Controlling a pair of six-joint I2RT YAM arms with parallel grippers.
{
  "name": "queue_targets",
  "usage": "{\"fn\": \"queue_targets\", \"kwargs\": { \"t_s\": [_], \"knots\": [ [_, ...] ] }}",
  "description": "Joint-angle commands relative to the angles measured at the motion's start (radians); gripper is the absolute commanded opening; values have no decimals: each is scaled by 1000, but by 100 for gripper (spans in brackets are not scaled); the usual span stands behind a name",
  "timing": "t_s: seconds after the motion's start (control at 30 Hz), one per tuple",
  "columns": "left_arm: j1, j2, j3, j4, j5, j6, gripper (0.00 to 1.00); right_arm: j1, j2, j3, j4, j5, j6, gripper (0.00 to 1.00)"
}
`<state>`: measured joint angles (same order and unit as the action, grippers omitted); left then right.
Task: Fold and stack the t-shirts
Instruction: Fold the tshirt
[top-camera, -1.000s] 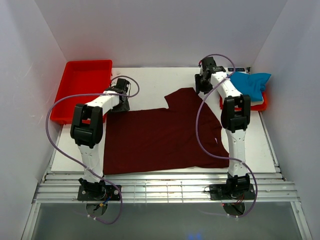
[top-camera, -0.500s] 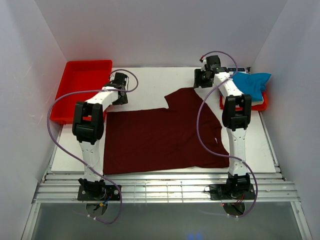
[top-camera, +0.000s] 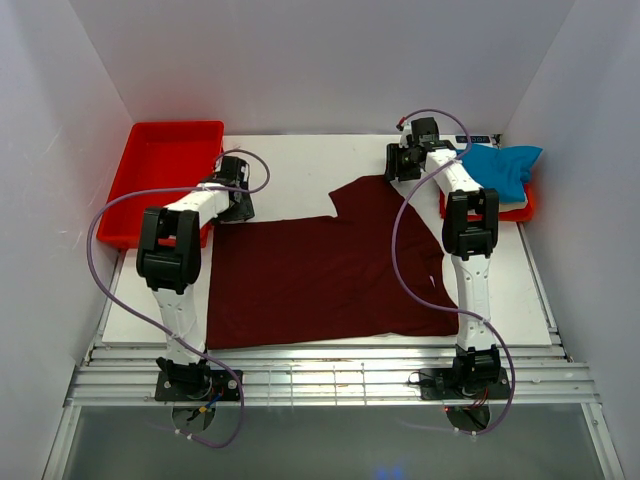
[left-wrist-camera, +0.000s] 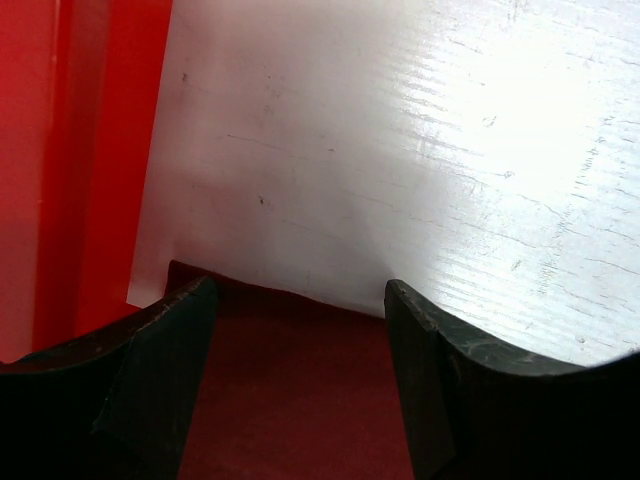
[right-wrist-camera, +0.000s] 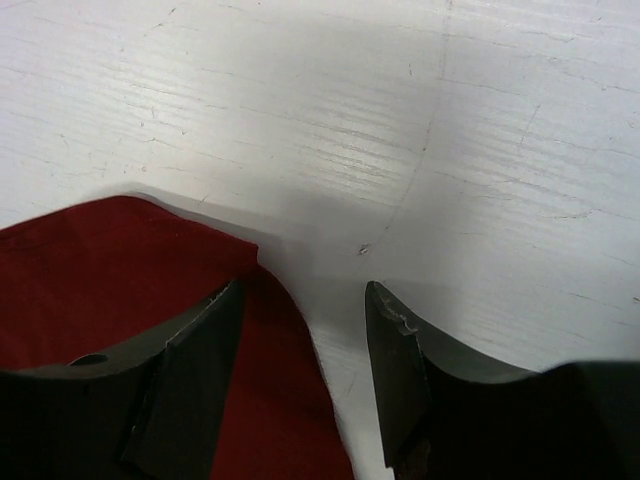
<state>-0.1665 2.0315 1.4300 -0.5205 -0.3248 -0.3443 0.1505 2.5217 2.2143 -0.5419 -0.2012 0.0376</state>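
Observation:
The dark maroon t-shirt (top-camera: 320, 275) lies spread flat on the white table. My left gripper (top-camera: 235, 205) is open over the shirt's far left corner; in the left wrist view the maroon cloth (left-wrist-camera: 290, 390) lies between the open fingers (left-wrist-camera: 165, 380). My right gripper (top-camera: 398, 170) is open at the shirt's far right corner; in the right wrist view the maroon edge (right-wrist-camera: 120, 260) runs between the open fingers. The bright blue t-shirt (top-camera: 500, 168) sits bunched on the right tray, with a cream one (top-camera: 515, 205) under it.
An empty red tray (top-camera: 160, 175) stands at the far left; its wall shows in the left wrist view (left-wrist-camera: 70, 160). A second red tray (top-camera: 527, 212) holds the blue shirt at the far right. White walls enclose the table (top-camera: 300, 165).
My left gripper rose toward the far side and then came back down onto the shirt's far left corner. My right gripper moved a little farther and left, to the shirt's far right corner.

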Motion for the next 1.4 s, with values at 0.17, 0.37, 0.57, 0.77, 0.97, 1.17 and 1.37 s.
{"fn": "queue_targets", "kwargs": {
  "t_s": [0.17, 0.37, 0.57, 0.77, 0.97, 1.17, 1.37],
  "knots": [
    [27, -70, -71, 8, -23, -4, 78, 14, 25, -19, -18, -59, -5, 56],
    [59, -67, -105, 16, -6, -19, 75, 38, 19, -7, -18, -81, -2, 50],
    [64, -73, -102, 27, -16, -15, 75, 50, 19, -8, -23, -89, -7, 49],
    [64, -65, -82, 33, -5, -4, 75, 54, 20, -7, -18, -93, -7, 48],
    [64, -10, -65, 17, -7, -13, 59, 60, 42, -8, -39, -90, -8, 29],
    [65, 38, -51, 19, -22, -5, 38, 61, 28, -19, -47, -90, -15, 17],
    [64, 70, -45, 17, -19, -7, 7, 63, -4, -47, -55, -61, -25, 17]
  ]
}}
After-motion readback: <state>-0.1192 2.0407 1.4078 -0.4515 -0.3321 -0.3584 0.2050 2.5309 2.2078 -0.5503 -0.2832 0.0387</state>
